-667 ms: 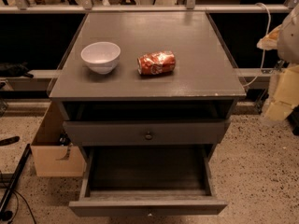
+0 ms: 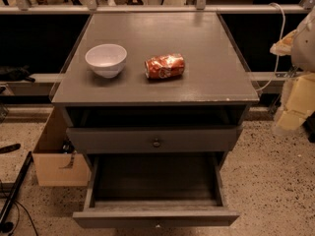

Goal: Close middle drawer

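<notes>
The dark-grey cabinet [image 2: 197, 90] stands in the middle of the camera view. Its middle drawer [image 2: 156, 216] is pulled far out toward me, empty inside, with its small knob at the bottom edge of the view. Above it the uppermost drawer [image 2: 123, 140], with a round centre knob, sticks out a little and shows a dark gap under the top. The lowest drawer is hidden below the open one. My gripper [image 2: 291, 113] is a pale shape at the right edge, beside the cabinet's right side and apart from it, level with the cabinet top in the view.
A white bowl [image 2: 106, 59] and a crushed orange can [image 2: 164, 66] sit on the cabinet top. An open cardboard box [image 2: 55, 162] stands on the floor against the cabinet's left side. Cables and a dark bar [image 2: 15, 193] lie at the far left. A railing [image 2: 147, 8] runs behind.
</notes>
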Action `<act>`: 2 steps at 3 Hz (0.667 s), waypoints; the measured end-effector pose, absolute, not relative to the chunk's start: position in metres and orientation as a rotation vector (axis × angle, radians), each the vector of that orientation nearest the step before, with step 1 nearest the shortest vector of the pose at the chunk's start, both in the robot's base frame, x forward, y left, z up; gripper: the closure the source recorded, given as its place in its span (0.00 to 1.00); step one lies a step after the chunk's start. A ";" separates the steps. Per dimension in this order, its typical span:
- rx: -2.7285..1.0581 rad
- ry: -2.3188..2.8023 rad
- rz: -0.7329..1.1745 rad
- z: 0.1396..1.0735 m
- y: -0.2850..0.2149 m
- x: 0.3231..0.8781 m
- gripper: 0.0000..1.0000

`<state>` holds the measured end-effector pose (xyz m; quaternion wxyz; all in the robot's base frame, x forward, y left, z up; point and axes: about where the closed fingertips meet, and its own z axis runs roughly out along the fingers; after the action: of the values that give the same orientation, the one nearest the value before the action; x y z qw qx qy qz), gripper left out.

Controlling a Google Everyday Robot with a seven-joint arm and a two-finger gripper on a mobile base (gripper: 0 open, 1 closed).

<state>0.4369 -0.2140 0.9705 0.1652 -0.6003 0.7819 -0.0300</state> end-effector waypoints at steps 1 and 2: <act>-1.639 2.216 -0.032 0.958 -0.209 0.419 0.00; -1.502 2.191 0.089 0.911 -0.221 0.386 0.00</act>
<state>0.3864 -0.2208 0.9111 0.2394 -0.5485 0.8005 0.0325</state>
